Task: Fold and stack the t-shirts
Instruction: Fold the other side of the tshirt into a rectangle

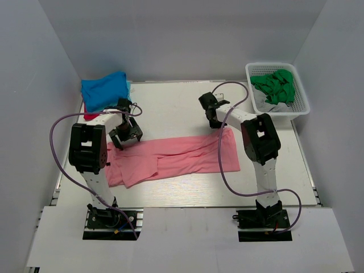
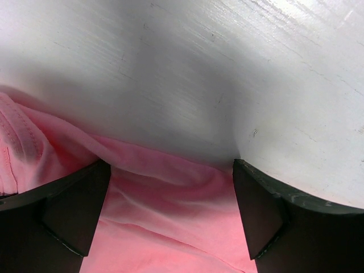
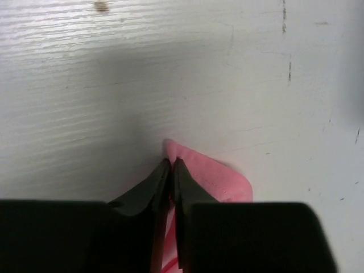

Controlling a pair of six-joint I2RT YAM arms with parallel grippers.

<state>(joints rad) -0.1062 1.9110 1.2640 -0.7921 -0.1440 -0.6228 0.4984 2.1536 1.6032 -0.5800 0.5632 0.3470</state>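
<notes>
Across the middle of the table (image 1: pixel 170 94), from 9 to 3 o'clock, the salmon-pink t-shirt (image 1: pixel 176 156) lies folded lengthwise. The right gripper (image 3: pixel 170 165) pinches its far corner at the 3 o'clock end, while the left gripper (image 2: pixel 170 170) hangs spread wide over the 9 o'clock end. A blue t-shirt (image 1: pixel 105 90) sits at 10 o'clock, a green t-shirt (image 1: pixel 276 85) in a basket (image 1: pixel 301 111) at 2 o'clock.

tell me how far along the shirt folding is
Done: a blue shirt sits folded at the far left corner on a red one. In hand: the pink shirt lies in a long band, with the right claw pinched on its far right corner and the left claw open over its left end. Left: fold and stack it, then the green cloth in the basket.
</notes>
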